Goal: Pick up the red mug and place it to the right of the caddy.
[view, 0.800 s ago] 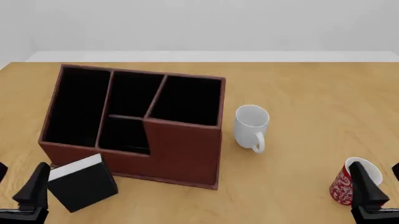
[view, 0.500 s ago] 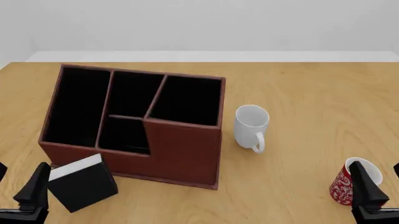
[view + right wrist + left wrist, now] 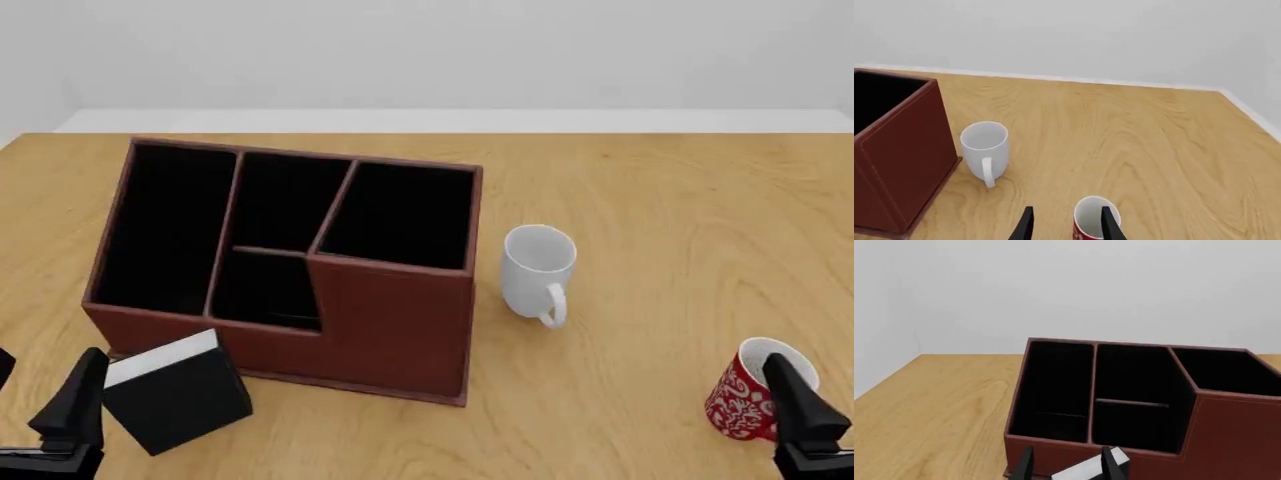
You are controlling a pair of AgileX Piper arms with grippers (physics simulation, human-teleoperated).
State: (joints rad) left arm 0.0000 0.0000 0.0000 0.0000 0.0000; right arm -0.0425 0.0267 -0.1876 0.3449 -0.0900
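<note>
The red mug (image 3: 742,396) with its white floral pattern stands upright near the table's front right; in the right wrist view the red mug (image 3: 1089,223) shows its white inside. My right gripper (image 3: 821,380) is open just right of and in front of it, and one of its fingers (image 3: 1108,224) overlaps the mug's rim. The reddish-brown caddy (image 3: 398,325) stands left of centre, also seen as the caddy (image 3: 1239,432) and the caddy (image 3: 901,150). My left gripper (image 3: 44,360) is open at the front left and holds nothing.
A plain white mug (image 3: 538,264) stands upright just right of the caddy, handle toward me; the right wrist view shows the same white mug (image 3: 984,146). A small black box (image 3: 176,392) with a white edge lies against the caddy's front left, by my left gripper (image 3: 1067,467).
My right gripper has shifted slightly right and toward the near edge, uncovering more of the red mug. The mug, the caddy and the left arm have not moved.
</note>
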